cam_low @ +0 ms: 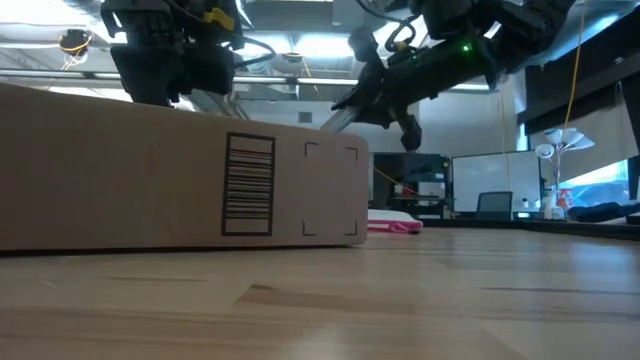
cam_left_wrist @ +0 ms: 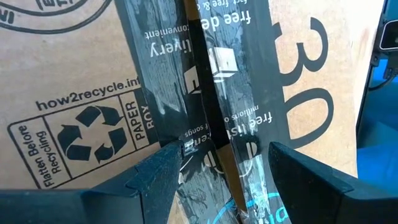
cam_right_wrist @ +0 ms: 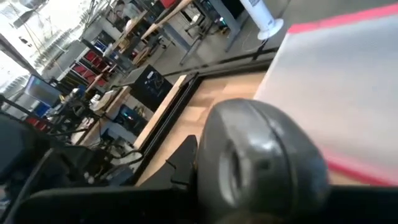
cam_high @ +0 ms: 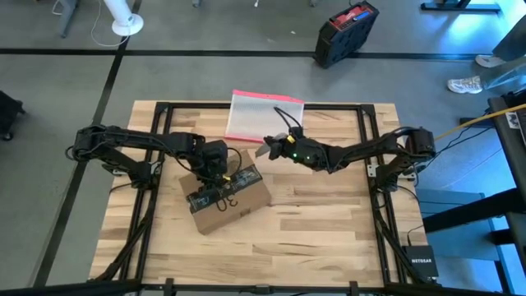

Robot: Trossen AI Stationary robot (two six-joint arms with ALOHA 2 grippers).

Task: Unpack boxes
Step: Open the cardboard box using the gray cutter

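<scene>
One wooden table (cam_high: 329, 222), grey floor around; on it one brown box (cam_high: 226, 201) at left-centre and one pink-edged pouch (cam_high: 263, 115). Low view: box label faces camera. Left wrist: left gripper (cam_left_wrist: 217, 168) spread wide over the black tape (cam_left_wrist: 205, 93). Right wrist: right gripper (cam_high: 269, 148) grasps a grey rounded tool (cam_right_wrist: 261, 162).

Surface: wooden plank table (cam_high: 320, 222), black frame.
On it: cardboard box (cam_high: 234, 207) left of centre; clear pink-edged pouch (cam_high: 256, 115) at far edge.
</scene>
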